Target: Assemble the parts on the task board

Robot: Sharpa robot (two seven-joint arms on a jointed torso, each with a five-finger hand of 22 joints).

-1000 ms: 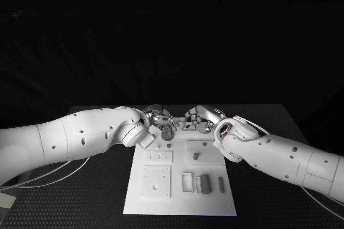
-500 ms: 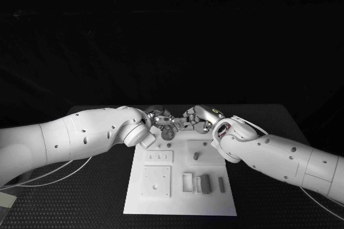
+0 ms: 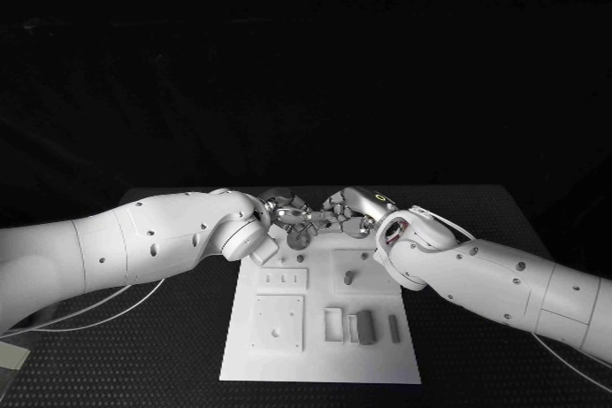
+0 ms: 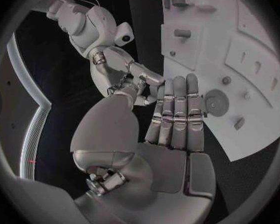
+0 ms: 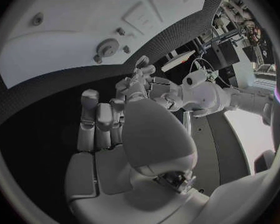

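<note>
The fingers of the left hand lie straight and side by side, reaching out over the far end of the task board; nothing sits between them and the thumb, so this hand holds nothing. In the left wrist view their tips come close to a round disc-shaped part seated in the board, but they do not touch it. The fingers of the right hand are also extended, slightly bent, with no part in them. The two hands face each other at the board's far edge, fingertips nearly meeting above it; in the head view it is unclear whether they are in contact.

Outward from the hands, the white left arm comes in from the near left and the white right arm from the near right, both crossing over the black table to the board's far corners.

The task board lies lengthwise in the middle of the table. The grey parts rest on it: a round disc just under the fingertips, a small peg standing in a square plate near the middle, three short slots in a row to its left, and nearer the robot an upright block with a thin bar beside it. A square panel with small holes takes the near left part of the board
</note>
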